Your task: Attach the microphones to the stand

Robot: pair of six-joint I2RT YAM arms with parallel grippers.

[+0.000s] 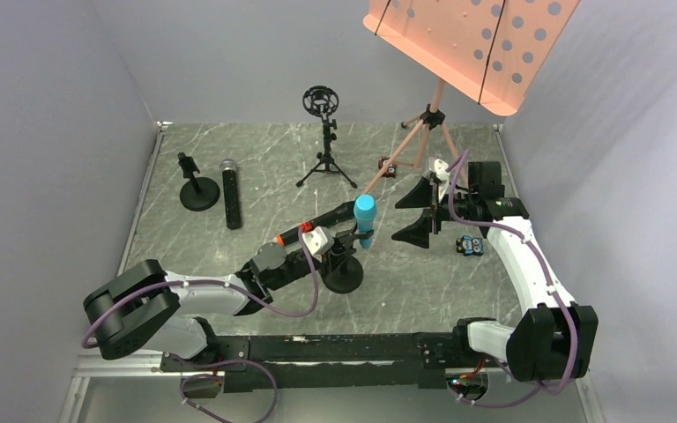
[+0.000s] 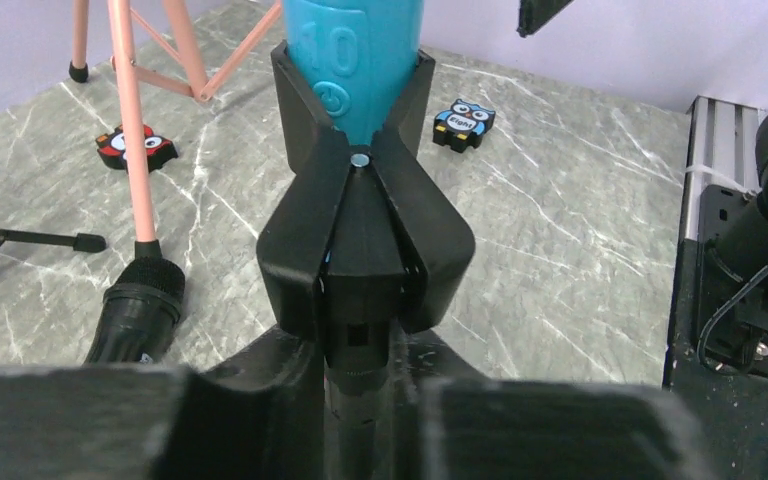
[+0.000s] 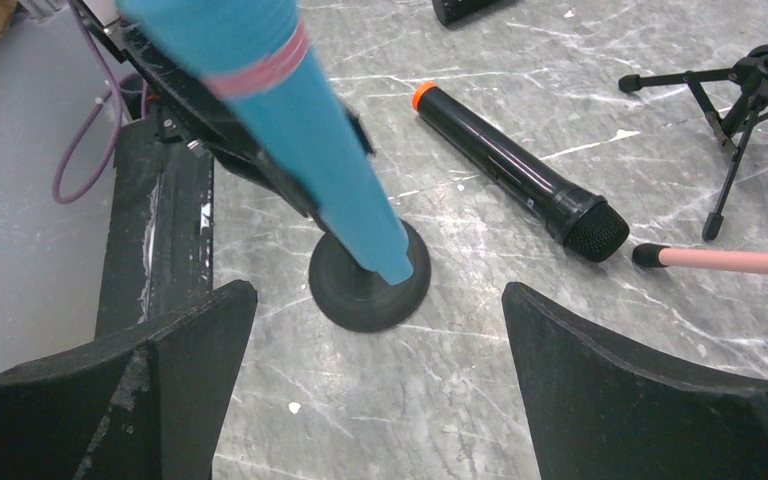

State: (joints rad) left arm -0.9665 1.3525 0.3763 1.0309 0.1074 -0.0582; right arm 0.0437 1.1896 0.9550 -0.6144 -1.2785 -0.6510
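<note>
Right wrist shows tilted, pink-banded cyan-blue microphone (image 3: 305, 140).

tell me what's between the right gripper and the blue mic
Nothing: in the top view only bare table separates the right gripper from the blue mic.

A robotics laboratory test cell is indicated. The work surface, a marble-patterned table top (image 1: 264, 167), is enclosed on three sides by plain grey screen walls (image 1: 62, 115). Two robot arms, the left arm (image 1: 198, 295) and the right arm (image 1: 524, 256), are mounted on a black base beam (image 1: 335, 352), and an aluminium framing rail (image 2: 708, 140) is fitted at the table edge. Purple cables (image 1: 286, 310) are run exposed along the arms. Objects are set out as staged props: a pink music stand (image 1: 472, 40), a tripod microphone stand (image 1: 324, 154), a round-based microphone stand (image 1: 345, 278) and small owl-printed blocks (image 2: 463, 122).
</note>
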